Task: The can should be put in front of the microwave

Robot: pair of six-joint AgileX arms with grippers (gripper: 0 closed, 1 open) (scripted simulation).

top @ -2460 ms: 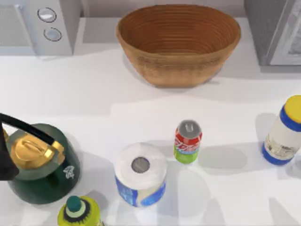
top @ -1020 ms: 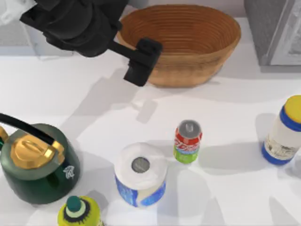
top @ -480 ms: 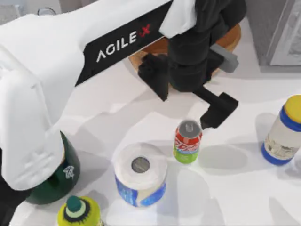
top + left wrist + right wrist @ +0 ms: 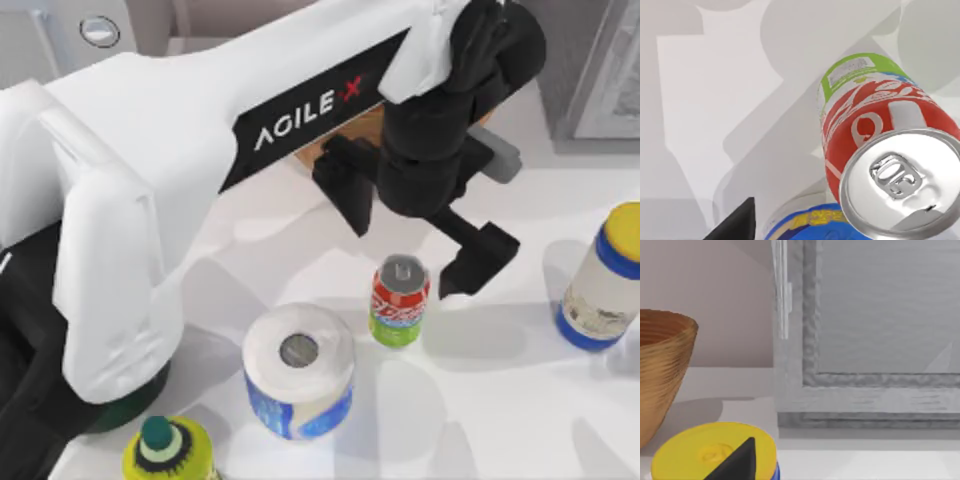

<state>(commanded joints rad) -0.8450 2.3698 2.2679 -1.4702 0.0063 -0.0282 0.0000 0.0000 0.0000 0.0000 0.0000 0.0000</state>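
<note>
At the far upper left of the top view stands the microwave (image 4: pixel 60 30), light grey, with one round knob showing on its panel; its lower part is hidden by the left arm. That white arm with black lettering sweeps from the lower left of the frame up and across to the upper centre, hiding much of the woven basket (image 4: pixel 335 135), of which a brown sliver shows under it. At the bottom left, a yellow-green bottle (image 4: pixel 165 452) with a dark green cap stands on the white counter (image 4: pixel 500 400), and beside it, lower centre, is the white-and-blue paper roll (image 4: pixel 298 372). A dark green base peeks from under the arm just left of the bottle.

Just right of the roll, a little above it in the frame, the can (image 4: pixel 399 300) stands upright, well apart from the microwave. The left hand (image 4: pixel 415 235) hangs above it with its two black fingers spread wide, one to the upper left of the can and one to its right, grasping nothing. In the left wrist view the can (image 4: pixel 880 150) looms close, silver top towards the camera.

At the right edge sits a yellow-capped jar (image 4: pixel 605 280), and behind it, upper right, a darker grey appliance (image 4: pixel 590 60). In the right wrist view a fingertip of the right hand (image 4: pixel 737 462) shows near the jar; whether it is spread or closed I cannot tell.
</note>
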